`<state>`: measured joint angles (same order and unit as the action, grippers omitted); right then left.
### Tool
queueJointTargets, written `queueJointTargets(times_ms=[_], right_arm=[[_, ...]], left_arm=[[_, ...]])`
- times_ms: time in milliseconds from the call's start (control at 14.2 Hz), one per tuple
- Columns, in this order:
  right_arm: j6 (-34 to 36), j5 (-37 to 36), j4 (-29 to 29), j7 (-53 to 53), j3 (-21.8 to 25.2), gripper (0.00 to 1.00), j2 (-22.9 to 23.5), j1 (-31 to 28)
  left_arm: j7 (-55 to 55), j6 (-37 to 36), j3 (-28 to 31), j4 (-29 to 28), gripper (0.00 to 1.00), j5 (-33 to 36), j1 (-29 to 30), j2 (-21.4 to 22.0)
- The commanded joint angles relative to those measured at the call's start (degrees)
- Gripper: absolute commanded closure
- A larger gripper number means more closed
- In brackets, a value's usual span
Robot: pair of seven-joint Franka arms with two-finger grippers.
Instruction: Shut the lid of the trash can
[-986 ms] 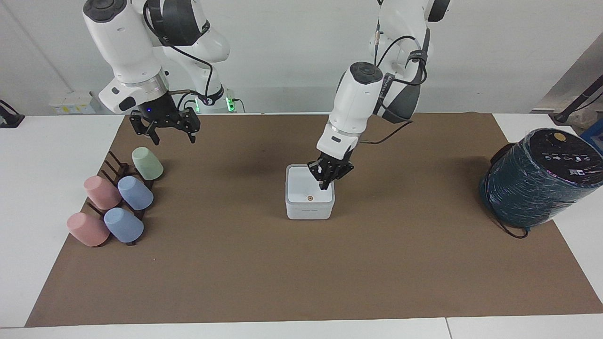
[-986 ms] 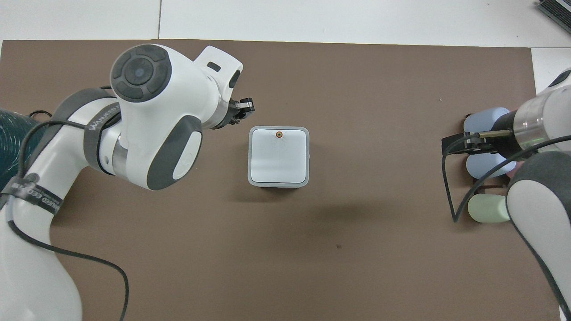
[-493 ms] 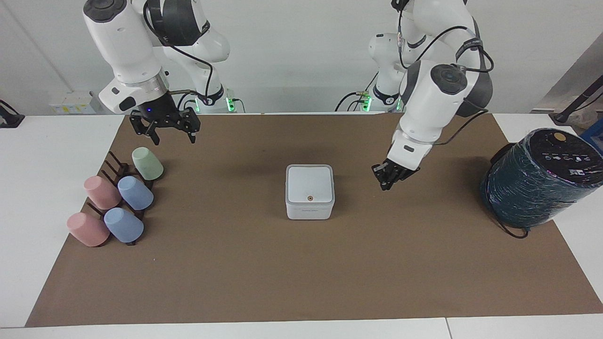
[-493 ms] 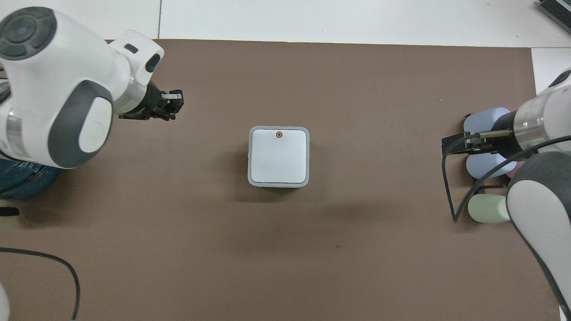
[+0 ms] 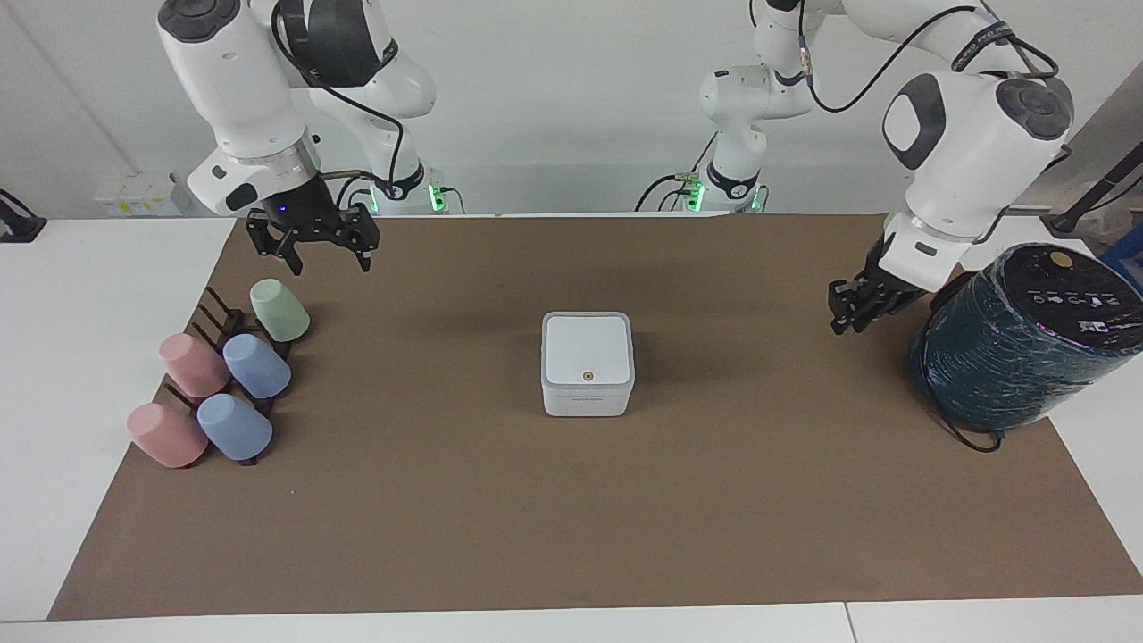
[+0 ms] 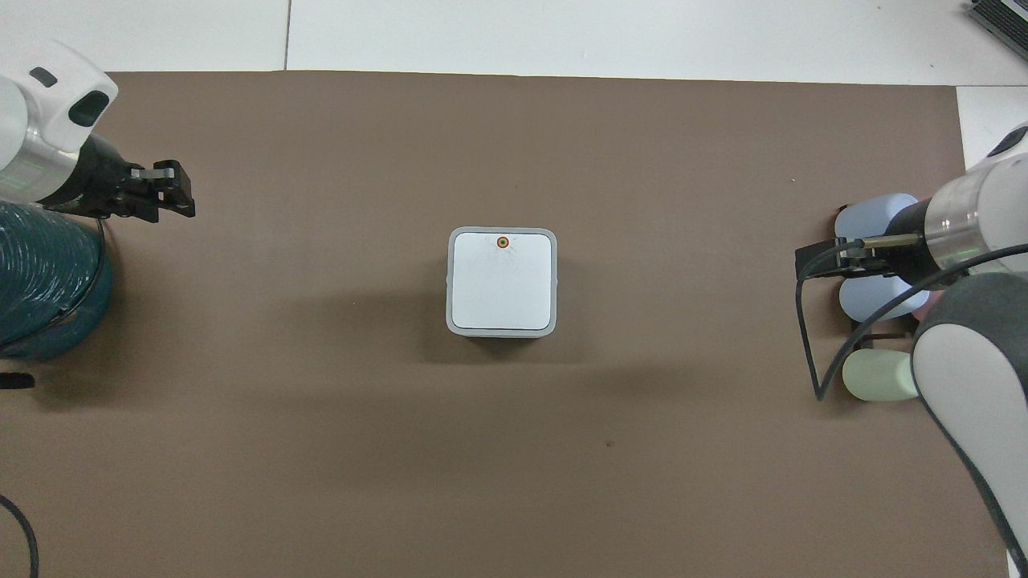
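Note:
The small white square trash can [image 5: 587, 400] stands in the middle of the brown mat; it also shows in the overhead view [image 6: 501, 331]. Its white lid [image 5: 588, 348] lies flat and closed on top, orange dot up, and shows in the overhead view [image 6: 502, 281]. My left gripper [image 5: 844, 320] is shut and empty, in the air beside the dark teal cylinder, well apart from the can; it shows in the overhead view [image 6: 173, 191]. My right gripper [image 5: 329, 259] is open and empty, waiting above the cups; its tip shows in the overhead view [image 6: 813, 261].
A large dark teal wrapped cylinder [image 5: 1018, 344] stands at the left arm's end of the mat. Several pastel cups lie on a dark rack [image 5: 219, 314] at the right arm's end, among them a green one [image 5: 279, 309]. The brown mat [image 5: 571, 518] covers the table.
My left gripper has left the lid and swung away toward the left arm's end, beside the teal cylinder. The lid stays flat on the can. The right arm has not moved.

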<state>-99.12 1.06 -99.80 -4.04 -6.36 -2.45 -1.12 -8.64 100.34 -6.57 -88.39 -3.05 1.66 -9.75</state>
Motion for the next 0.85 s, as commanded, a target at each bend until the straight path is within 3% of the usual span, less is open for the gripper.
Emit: queueJointTargets(times_ms=[0, 352, 775], right_arm=[[0.33, 0.35, 0.13, 0.88, -0.32, 0.00, -0.01, -0.72], [0.33, 0.35, 0.13, 0.88, -0.32, 0.00, -0.01, -0.72], [0.33, 0.35, 0.13, 0.88, -0.32, 0.00, -0.01, -0.72]], left_arm=[[0.82, -1.11, -0.46, -0.82, 0.00, 0.24, 0.71, 2.28], [4.14, -1.81, -0.02, -0.65, 0.00, 5.06, 0.54, 3.95], [8.11, -1.82, -0.02, -0.56, 0.00, 5.42, 0.62, 4.66]])
